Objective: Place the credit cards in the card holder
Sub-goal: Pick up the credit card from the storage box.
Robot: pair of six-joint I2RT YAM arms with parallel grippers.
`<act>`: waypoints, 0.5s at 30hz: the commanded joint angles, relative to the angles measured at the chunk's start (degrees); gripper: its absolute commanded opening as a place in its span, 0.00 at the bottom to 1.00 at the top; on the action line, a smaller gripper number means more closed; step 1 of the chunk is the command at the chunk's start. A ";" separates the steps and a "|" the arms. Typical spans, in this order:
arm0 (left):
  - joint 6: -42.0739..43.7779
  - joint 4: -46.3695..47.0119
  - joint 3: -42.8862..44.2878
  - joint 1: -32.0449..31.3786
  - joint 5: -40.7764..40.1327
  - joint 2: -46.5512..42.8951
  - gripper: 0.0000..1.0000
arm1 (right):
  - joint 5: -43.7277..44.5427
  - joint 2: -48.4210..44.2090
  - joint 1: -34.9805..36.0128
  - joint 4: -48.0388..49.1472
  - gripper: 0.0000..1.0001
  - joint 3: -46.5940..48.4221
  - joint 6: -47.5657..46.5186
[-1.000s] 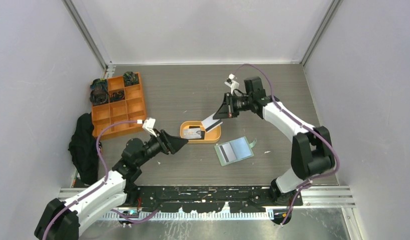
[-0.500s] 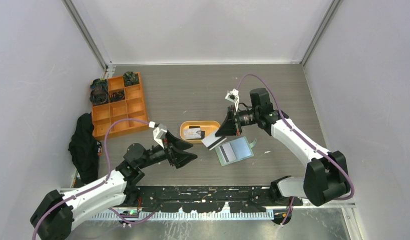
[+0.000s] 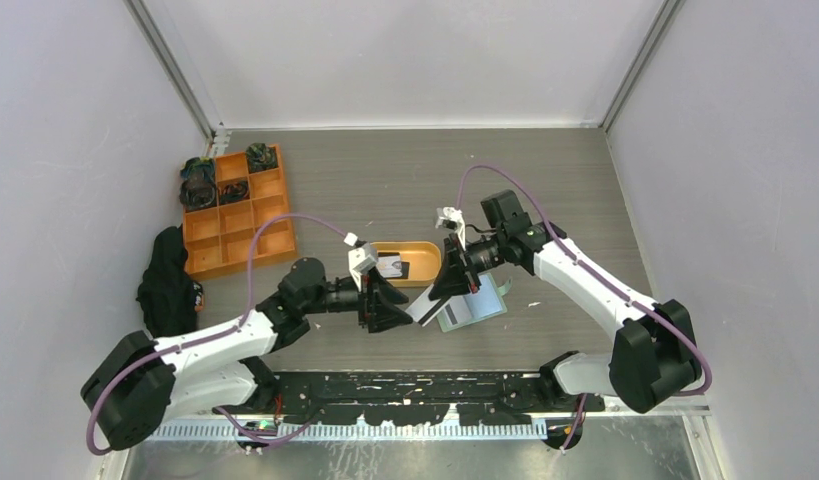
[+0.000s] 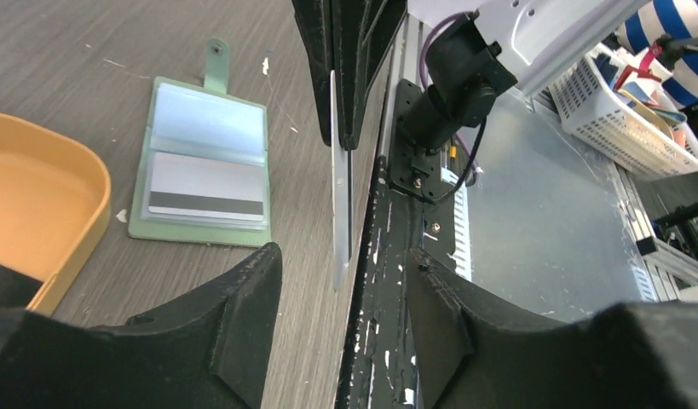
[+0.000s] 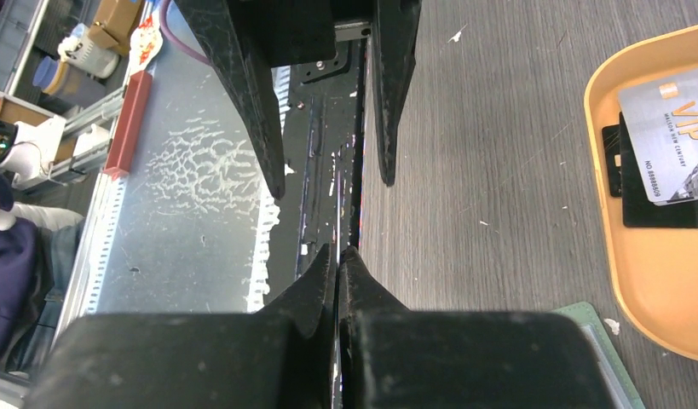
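My right gripper (image 5: 338,252) is shut on a pale credit card (image 3: 425,308), held on edge well above the table. In the left wrist view that card (image 4: 339,187) shows as a thin upright strip. Its free end lies between the spread fingers of my left gripper (image 4: 343,252), which is open and touches neither face. The green card holder (image 3: 480,300) lies open just right of the two grippers, with a striped card in its pocket (image 4: 207,183). A grey VIP card (image 5: 669,145) and a black card (image 5: 660,215) lie in the orange tray (image 3: 425,250).
An orange grid organiser (image 3: 235,210) with dark items stands at the back left. A black cloth (image 3: 165,285) lies at the left edge. The black mounting rail (image 3: 435,385) runs along the near edge.
The right gripper carried the card from above the tray to the near side beside the holder. The left gripper swung right to meet it, and its jaws narrowed a little around the card's end.
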 commanded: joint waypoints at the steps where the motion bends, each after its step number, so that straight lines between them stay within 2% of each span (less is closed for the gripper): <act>1: 3.47 0.56 4.41 -2.60 1.12 3.43 0.55 | -0.19 -0.28 0.81 -1.36 0.01 2.57 -3.49; 4: 5.01 -0.31 6.43 -4.58 0.45 5.77 0.49 | 0.31 0.14 1.35 -1.85 0.01 2.64 -4.07; 6: 5.27 -1.14 8.01 -5.23 0.92 7.43 0.39 | 0.60 0.27 1.76 -2.55 0.01 2.82 -4.80; 7: 5.28 -1.53 8.57 -5.31 1.04 8.30 0.32 | 0.61 0.29 1.92 -2.74 0.01 2.90 -4.93; 9: 5.28 -2.76 9.36 -5.33 1.04 9.49 0.04 | 0.78 0.31 2.16 -2.90 0.01 2.93 -5.15; 10: 4.94 -2.98 9.36 -5.32 0.70 9.64 0.00 | 0.89 0.22 2.17 -2.90 0.02 2.93 -5.16; 12: 3.14 -0.62 7.79 -5.32 -1.75 8.71 0.00 | 1.91 -0.06 2.05 -2.90 0.13 3.05 -4.96; 15: -1.25 7.85 1.15 -5.32 -10.05 4.21 0.00 | 1.41 -1.33 -0.75 1.91 0.53 2.71 1.13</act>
